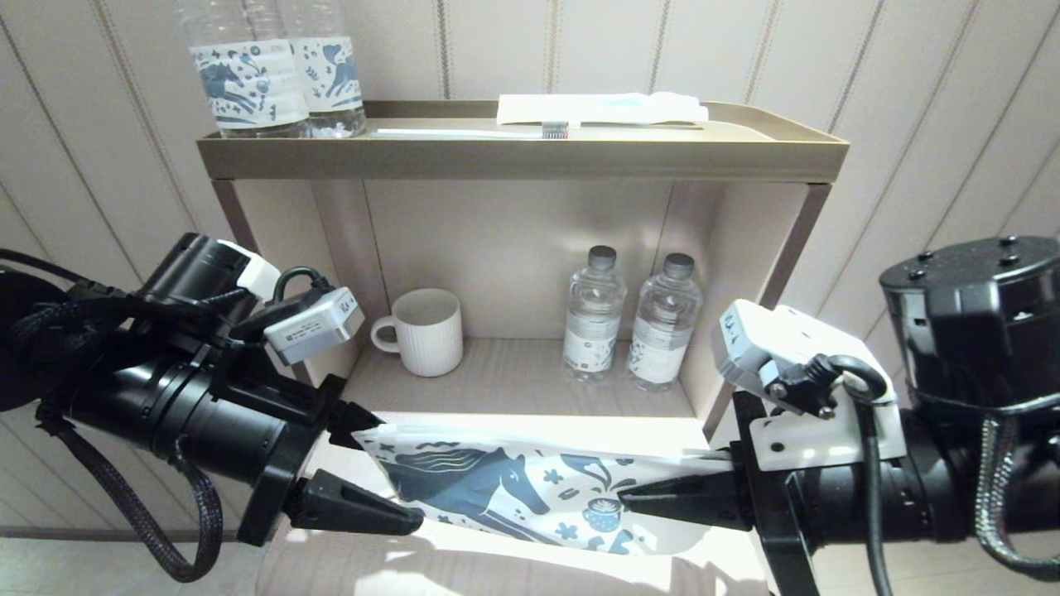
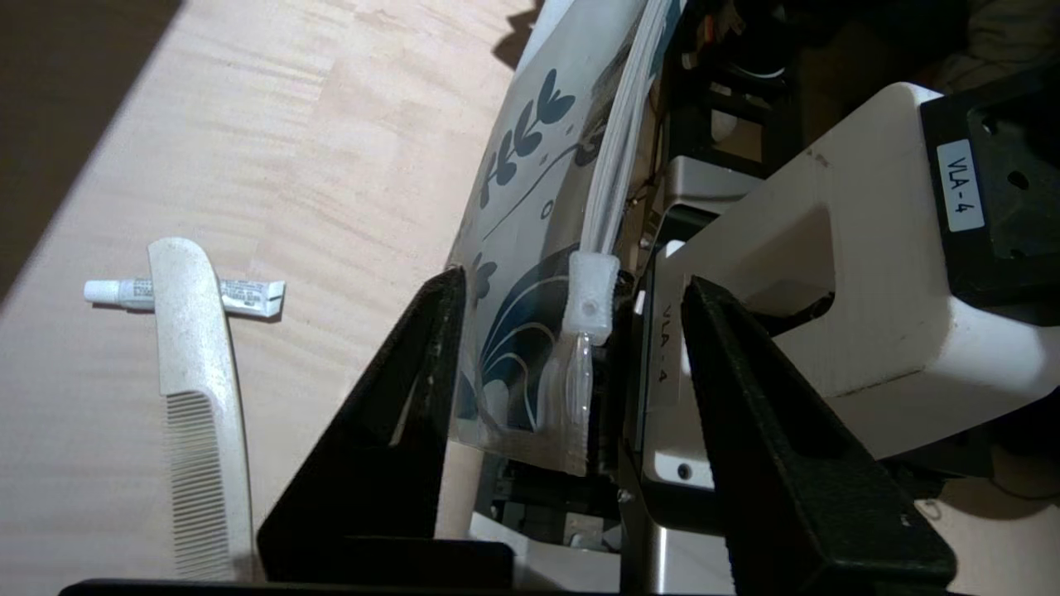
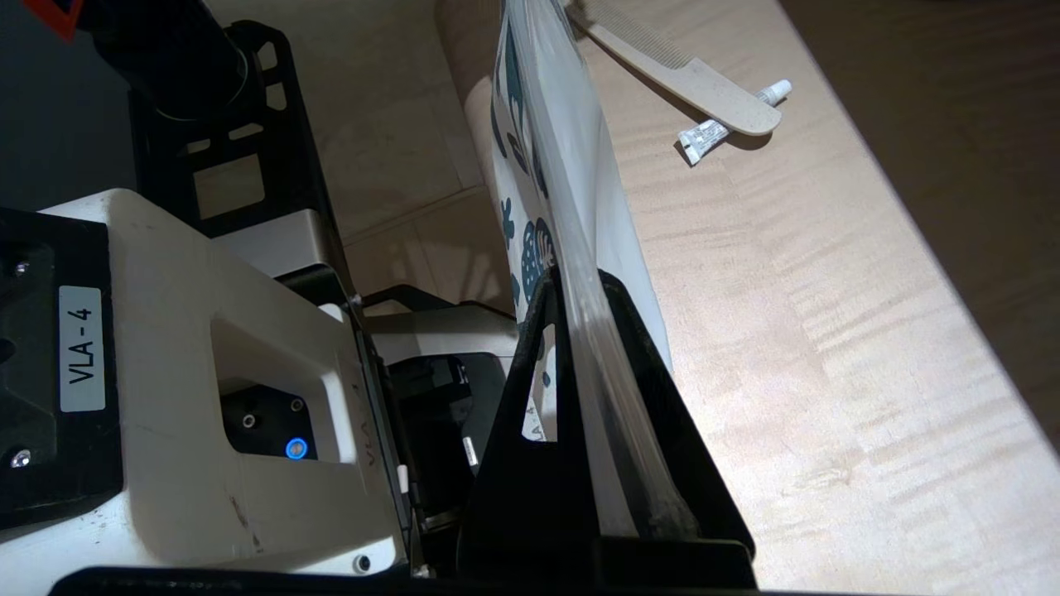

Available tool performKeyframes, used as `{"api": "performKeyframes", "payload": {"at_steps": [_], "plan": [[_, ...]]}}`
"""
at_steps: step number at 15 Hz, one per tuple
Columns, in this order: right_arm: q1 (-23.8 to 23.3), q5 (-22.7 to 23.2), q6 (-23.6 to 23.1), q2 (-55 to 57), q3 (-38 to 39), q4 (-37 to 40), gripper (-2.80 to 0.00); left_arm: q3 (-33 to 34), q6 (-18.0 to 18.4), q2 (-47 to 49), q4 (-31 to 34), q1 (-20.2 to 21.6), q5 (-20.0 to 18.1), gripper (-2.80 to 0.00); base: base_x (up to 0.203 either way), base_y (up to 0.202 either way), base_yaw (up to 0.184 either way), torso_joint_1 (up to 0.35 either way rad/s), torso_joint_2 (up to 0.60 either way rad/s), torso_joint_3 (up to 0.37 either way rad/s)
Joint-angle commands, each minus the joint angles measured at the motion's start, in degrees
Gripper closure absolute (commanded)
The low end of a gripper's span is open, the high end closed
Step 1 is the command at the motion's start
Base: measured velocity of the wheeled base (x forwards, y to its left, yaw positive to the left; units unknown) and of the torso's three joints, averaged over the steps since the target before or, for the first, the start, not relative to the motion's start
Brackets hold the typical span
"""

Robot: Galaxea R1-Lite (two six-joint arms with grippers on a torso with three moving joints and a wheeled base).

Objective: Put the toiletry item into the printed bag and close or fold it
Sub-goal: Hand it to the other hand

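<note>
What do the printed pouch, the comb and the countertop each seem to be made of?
Printed pouch: thin glossy plastic film, likely; light shines through it. Comb: matte white plastic, faintly speckled, fine moulded teeth. Countertop: pale wood or wood-look laminate, grain lines visible.

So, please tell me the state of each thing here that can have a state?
printed bag: held upright above the table, zip slider at the left end.
comb: outside the bag, flat on the table, lying across a small tube.
left tool: open around the bag's end.
right tool: shut on the bag's other end.
</note>
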Motion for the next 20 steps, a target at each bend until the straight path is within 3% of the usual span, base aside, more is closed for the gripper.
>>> {"api": "performKeyframes", "payload": {"at_steps": [1, 11, 17, 20], "plan": [[0.07, 0.16, -0.13, 0.44, -0.07, -0.03, 0.0, -0.14, 0.08, 0.2, 0.15, -0.04, -0.28, 0.0, 0.0, 0.0, 0.0, 0.0, 0.0, 0.0], [0.41, 0.16, -0.08, 2.99, -0.72, -1.2, 0.0, -0.45, -0.24, 0.33, 0.16, -0.96, -0.45, 0.0, 0.0, 0.0, 0.0, 0.0, 0.0, 0.0], [5.21, -0.17, -0.11, 11.67, -6.24, -1.17, 0.0, -0.71, -0.33, 0.59, 0.15, -1.46, -0.37, 0.0, 0.0, 0.0, 0.0, 0.0, 0.0, 0.0], [5.1, -0.37, -0.08, 11.07, -6.4, -1.01, 0.0, -0.8, -0.24, 0.41, 0.07, -1.44, -0.37, 0.0, 0.0, 0.0, 0.0, 0.0, 0.0, 0.0]]}}
